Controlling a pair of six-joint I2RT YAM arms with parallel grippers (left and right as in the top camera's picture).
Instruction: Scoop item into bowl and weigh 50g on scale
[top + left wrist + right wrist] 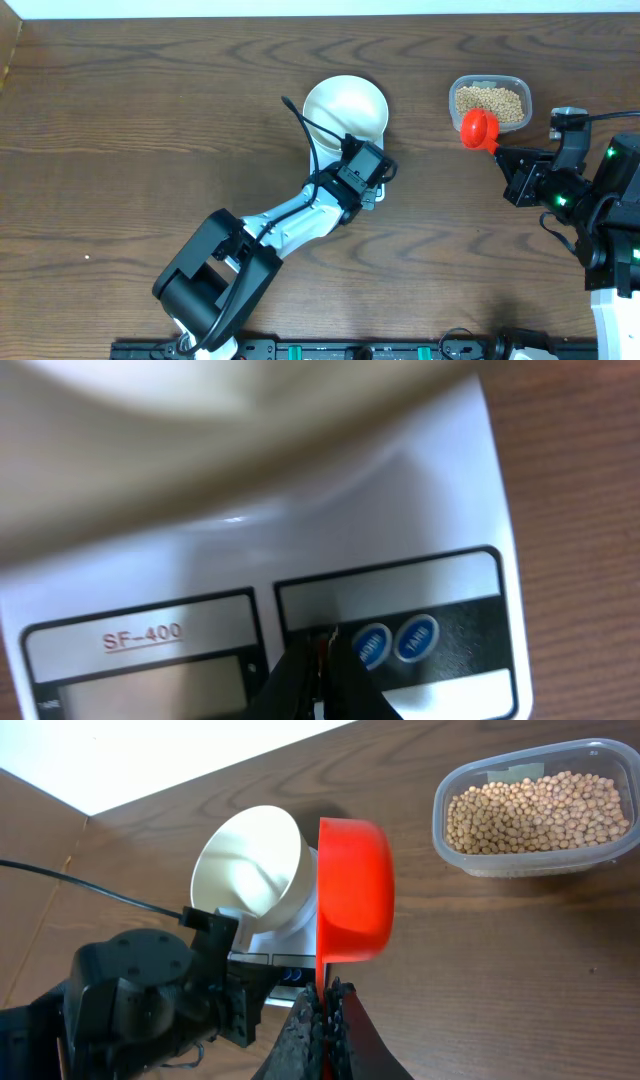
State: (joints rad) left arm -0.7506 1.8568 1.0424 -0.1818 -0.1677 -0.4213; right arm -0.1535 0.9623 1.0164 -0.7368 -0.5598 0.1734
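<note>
So far, no transfer appears to have been made: the small round beige beans (490, 102) all lie in the clear rounded-rectangular plastic tub (500, 868) at the far right. The round plain white bowl (325, 100), standing on the flat white rectangular digital scale (420, 510) near the table's middle, looks empty. The right gripper (325, 1010) is closed on the handle of the red plastic measuring scoop (478, 127), which hangs just beside the tub's near edge and seems to carry nothing. The left gripper (318, 665), jaws pressed together and holding nothing, points at the scale's front panel just left of two blue round buttons (394, 641); whether it touches cannot be told. Scooping, pouring and weighing out are therefore judged still to do. The surface is a dark brown wood-grain table (150, 120); a pale strip (300, 7) borders its far edge and a black rail (300, 350) its near edge, and nothing more of the room shows.
</note>
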